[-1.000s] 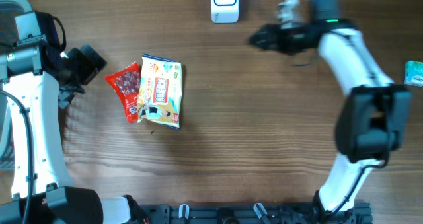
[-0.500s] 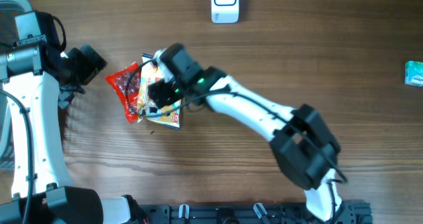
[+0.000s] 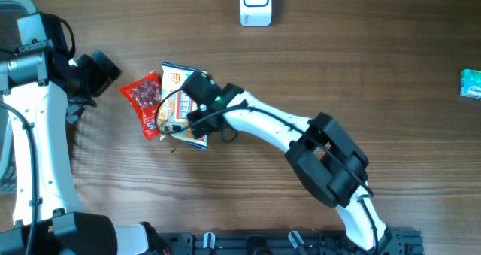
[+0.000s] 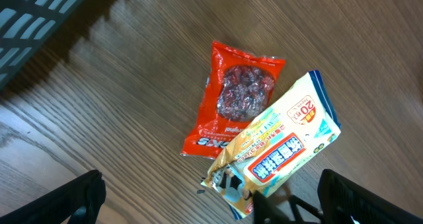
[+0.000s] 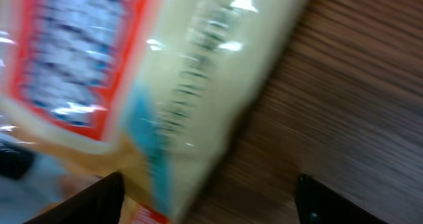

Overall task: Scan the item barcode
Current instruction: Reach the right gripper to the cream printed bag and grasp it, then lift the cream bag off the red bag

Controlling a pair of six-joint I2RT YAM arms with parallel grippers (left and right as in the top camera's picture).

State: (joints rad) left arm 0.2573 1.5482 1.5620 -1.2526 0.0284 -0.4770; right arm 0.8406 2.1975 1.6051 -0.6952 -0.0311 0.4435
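A cream snack packet (image 3: 180,97) with a red-framed label lies flat on the wood, left of centre. It partly overlaps a red packet (image 3: 144,98) on its left. My right gripper (image 3: 188,119) is down over the cream packet's near end. In the right wrist view the cream packet (image 5: 132,72) is a blur filling the left half. The right gripper (image 5: 211,204) is open there: one finger is over the packet's edge, the other over bare wood. The left gripper (image 3: 105,71) hovers wide open left of both packets; its wrist view shows the cream packet (image 4: 284,148) and the red packet (image 4: 234,102). No barcode shows.
A white scanner (image 3: 255,4) stands at the table's far edge, centre. A small teal item (image 3: 471,83) sits at the right edge. A dark slatted bin (image 4: 33,19) shows in the corner of the left wrist view.
The right arm swung from near the scanner at the far edge down and left onto the cream packet, and its jaws narrowed a little. The left arm stayed put.
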